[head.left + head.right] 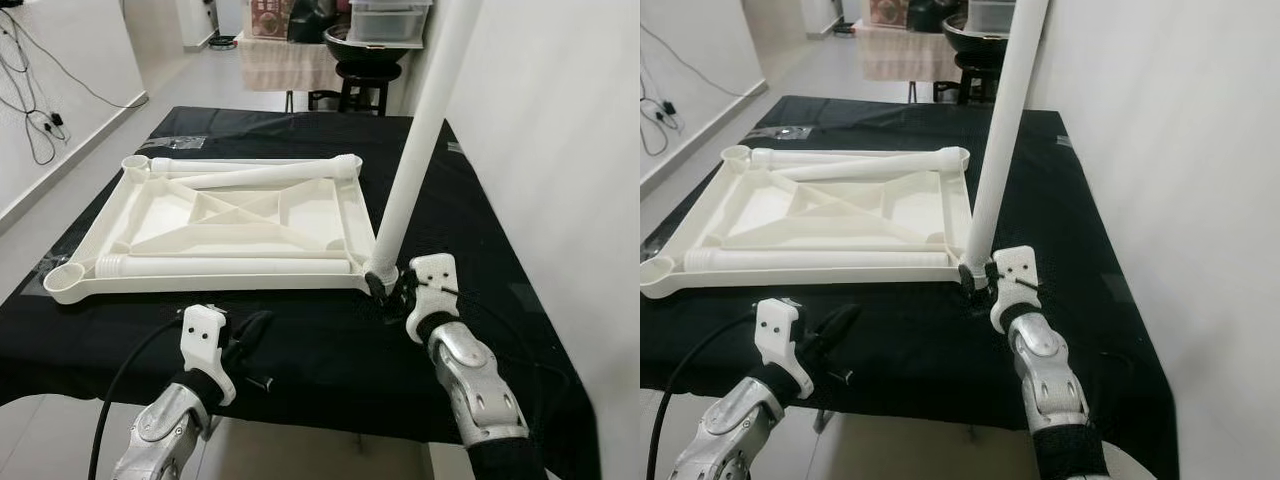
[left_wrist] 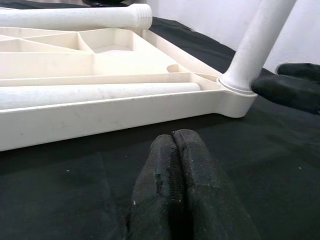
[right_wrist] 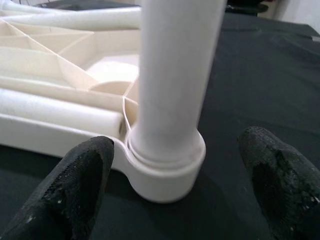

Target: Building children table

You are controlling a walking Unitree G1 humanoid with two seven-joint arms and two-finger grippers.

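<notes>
An upturned white plastic tabletop lies on a table covered in black cloth. One white leg stands upright in the tabletop's near right corner socket. My right gripper is open, with one finger on each side of the leg's base. Three loose legs rest on the tabletop: one along its near edge, the other two at the far side, one of them slanted. My left gripper is shut and empty, low over the cloth just in front of the tabletop's near edge.
A white wall runs close along the table's right side. Behind the table stands a black stool with a basin and a plastic box. Cables hang by the left wall. The table's front edge is right below my arms.
</notes>
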